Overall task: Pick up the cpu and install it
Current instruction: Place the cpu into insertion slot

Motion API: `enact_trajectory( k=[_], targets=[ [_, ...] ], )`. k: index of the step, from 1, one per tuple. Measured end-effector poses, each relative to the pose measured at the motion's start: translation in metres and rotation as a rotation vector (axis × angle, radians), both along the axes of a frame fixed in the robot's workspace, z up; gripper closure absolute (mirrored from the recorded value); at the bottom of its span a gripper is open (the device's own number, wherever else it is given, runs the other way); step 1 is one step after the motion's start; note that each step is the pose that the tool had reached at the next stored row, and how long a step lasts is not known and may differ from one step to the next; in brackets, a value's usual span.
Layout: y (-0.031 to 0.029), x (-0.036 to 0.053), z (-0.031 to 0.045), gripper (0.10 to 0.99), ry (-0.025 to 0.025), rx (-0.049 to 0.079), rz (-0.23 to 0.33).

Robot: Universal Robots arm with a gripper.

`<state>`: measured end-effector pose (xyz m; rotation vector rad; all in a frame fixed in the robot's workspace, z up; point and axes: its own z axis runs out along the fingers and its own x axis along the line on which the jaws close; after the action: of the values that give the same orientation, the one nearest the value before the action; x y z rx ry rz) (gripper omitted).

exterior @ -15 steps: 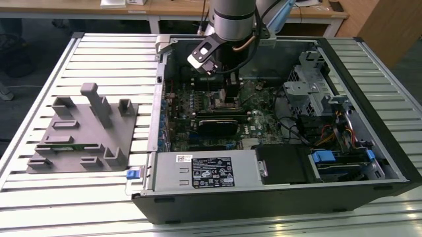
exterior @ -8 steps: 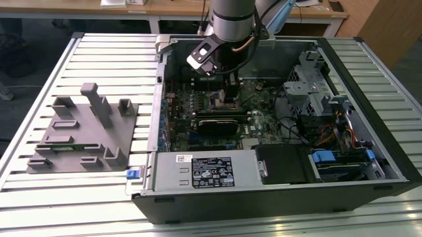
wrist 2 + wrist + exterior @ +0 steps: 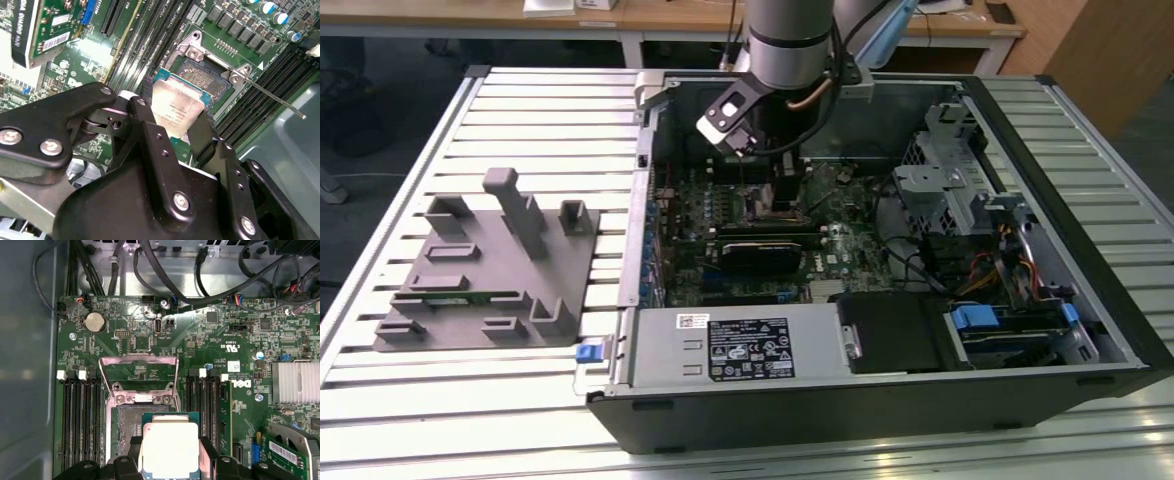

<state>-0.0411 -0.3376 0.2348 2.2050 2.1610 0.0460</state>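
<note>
Holds the cpu point(image 3: 170, 447) with the gripper's fingers wide apart, over the open socket point(image 3: 125, 427), three o'clock of the grey tray point(image 3: 487, 262) in the exterior view. Risks bent pins if lowered tilted or off-corner.

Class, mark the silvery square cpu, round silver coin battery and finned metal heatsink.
Silvery square cpu point(image 3: 169, 450), first wrist view, centre of metal top.
Round silver coin battery point(image 3: 94, 322), first wrist view, face.
Finned metal heatsink point(image 3: 295, 382), first wrist view, middle fins.

One cpu point(image 3: 170, 450), one socket point(image 3: 125, 422), one tray point(image 3: 483, 265)
</note>
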Motion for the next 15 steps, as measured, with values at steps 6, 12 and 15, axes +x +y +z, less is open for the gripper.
enact_trajectory(
  k=[6, 12, 15],
  targets=[
    [0.0073, -0.0008, -0.0092, 0.553, -0.0001, -0.001, 0.000],
    [0.0079, -0.0012, -0.0131, 0.553, 0.0000, -0.001, 0.000],
    [0.0080, -0.0012, -0.0144, 0.553, 0.0000, -0.001, 0.000]
  ],
)
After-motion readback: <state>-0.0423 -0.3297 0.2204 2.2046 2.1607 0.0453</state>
